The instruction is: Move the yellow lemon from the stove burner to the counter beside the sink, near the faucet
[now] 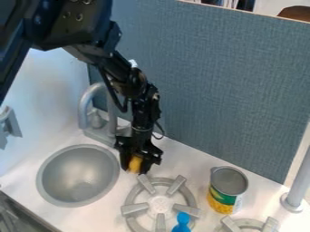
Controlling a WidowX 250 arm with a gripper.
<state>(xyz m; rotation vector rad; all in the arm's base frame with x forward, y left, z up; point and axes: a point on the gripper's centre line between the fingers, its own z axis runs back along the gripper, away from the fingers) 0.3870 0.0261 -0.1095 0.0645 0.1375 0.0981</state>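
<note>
The gripper (pixel 135 166) is holding a yellow thing (pixel 134 163) between its two fingers, between the sink (pixel 75 174) and the burner (pixel 160 204), and a can (pixel 226 188) stands near.

Yellow thing (pixel 135 164): is partly hiding behind gripper (pixel 135 170)
Blue object (pixel 181 222): bottom edge is cutting it off
Arm (pixel 79 25): top edge is cropping it

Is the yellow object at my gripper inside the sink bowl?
No, the yellow object is between the fingers of the gripper, beside the sink and near a stove burner.
</note>
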